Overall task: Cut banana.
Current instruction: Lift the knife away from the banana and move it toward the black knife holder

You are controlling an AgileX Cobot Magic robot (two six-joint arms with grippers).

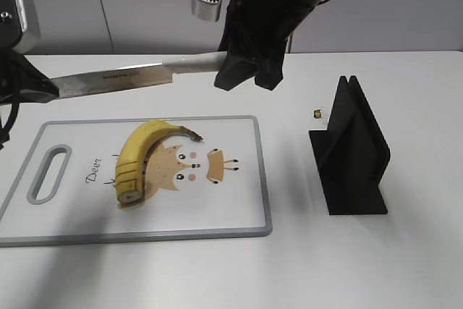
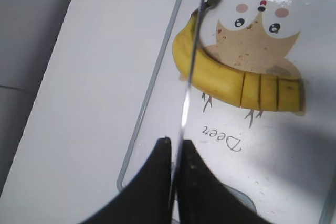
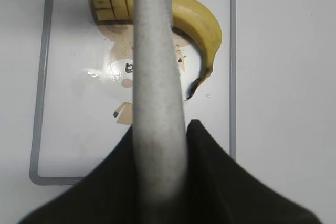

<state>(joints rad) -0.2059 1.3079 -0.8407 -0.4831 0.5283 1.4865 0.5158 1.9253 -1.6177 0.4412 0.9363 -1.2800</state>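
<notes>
While the white cutting board lies flat on the pale desk nearest the camera, the banana rests on its printed deer picture, curved, with its dark stem tip toward the board's middle and its flat sliced end toward the front edge. Cut lines cross the peel near that end, yet the pieces sit together. To the right of the board, apart from it, stands a black holder with an upright slotted fin. Above and behind the banana, a knife hangs level in the air, clear of the fruit. The right gripper has its fingers clenched on the pale handle, while the left gripper pinches the blade near its tip between its dark fingers. Farther back on the desk lies a small brown scrap.
</notes>
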